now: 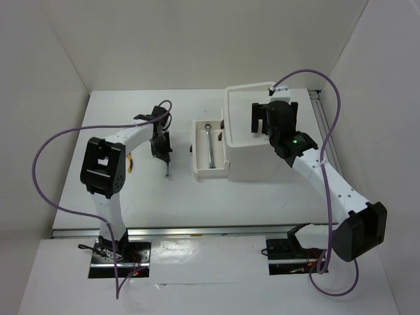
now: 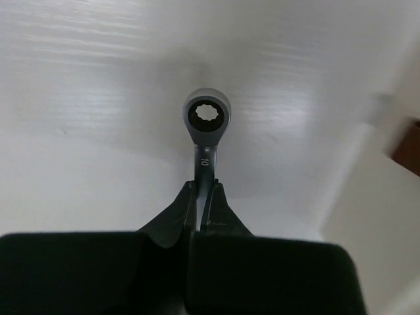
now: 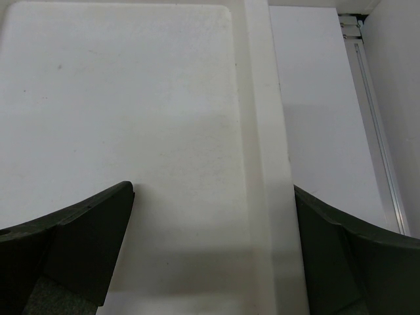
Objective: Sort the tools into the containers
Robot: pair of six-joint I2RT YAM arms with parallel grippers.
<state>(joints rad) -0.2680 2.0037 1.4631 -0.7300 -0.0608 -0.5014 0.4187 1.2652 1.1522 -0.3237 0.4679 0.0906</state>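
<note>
The thin handle of the silver ratchet wrench [image 2: 207, 118] is pinched by the left tool [image 2: 205, 191], whose jaws are closed right down on it; only a narrow flat of metal is caught between the fingertips, and the heavier ring head is carried well out in front; a swing or twist of the wrench in the grip could be caused by any quick move, and a drop onto the table [image 1: 131, 111] would then be risked. The open drawer [image 1: 197, 161] is already occupied by a second wrench [image 1: 209, 147]; a clash with the drawer's rim or with that wrench could be caused by too low an approach. The right tool [image 3: 213, 197] is held wide open over the cabinet's top tray [image 3: 131, 98], with nothing in it. The gripped wrench is seen as polished steel, with a toothed ring and a "10" stamped on the neck; it is held left of the drawer, low over the table; whether it touches the table cannot be told.
</note>
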